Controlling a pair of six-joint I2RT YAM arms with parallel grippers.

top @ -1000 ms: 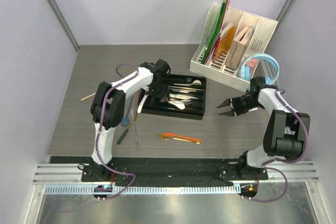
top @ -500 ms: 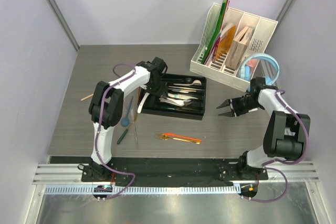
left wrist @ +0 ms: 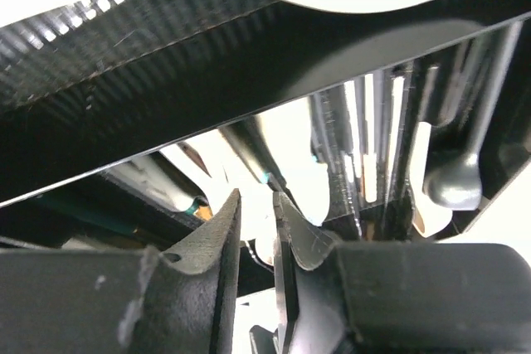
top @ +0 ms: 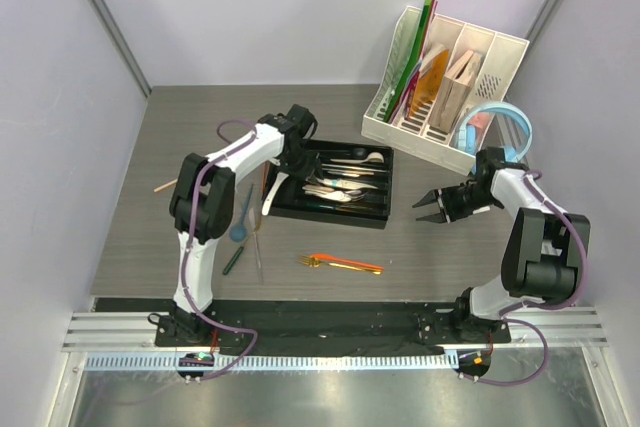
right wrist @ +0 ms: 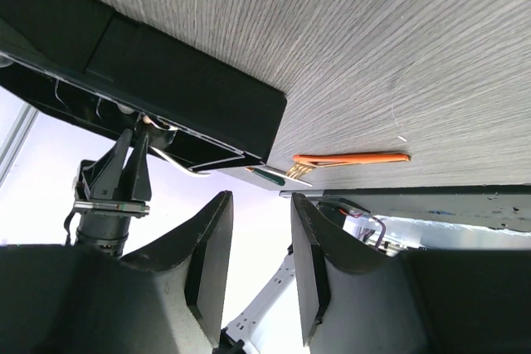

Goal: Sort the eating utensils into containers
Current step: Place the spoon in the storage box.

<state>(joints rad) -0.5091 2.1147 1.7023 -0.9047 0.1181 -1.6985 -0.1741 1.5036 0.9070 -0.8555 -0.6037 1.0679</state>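
Hovering left gripper (left wrist: 257, 201): jaws slightly parted, nothing pinched, over black tray (top: 330, 215); gap visible at wrist only.
Right gripper (right wrist: 261, 205): spread, empty, above table (right wrist: 398, 39).
Orange utensil and gold fork: on table, near tray.

The left arm (top: 240, 154) rises from its base, folds at the elbow and reaches forward and to the right. Its wrist is bent down, so the left hand (top: 298, 159) points low (in its wrist view the two fingers (left wrist: 217, 230) stand a narrow gap apart, with nothing seen gripped between them). The right arm (top: 545, 247) doubles back at its elbow and stretches leftward — its right hand (top: 424, 210) is held above the surface, jaws parted and empty.
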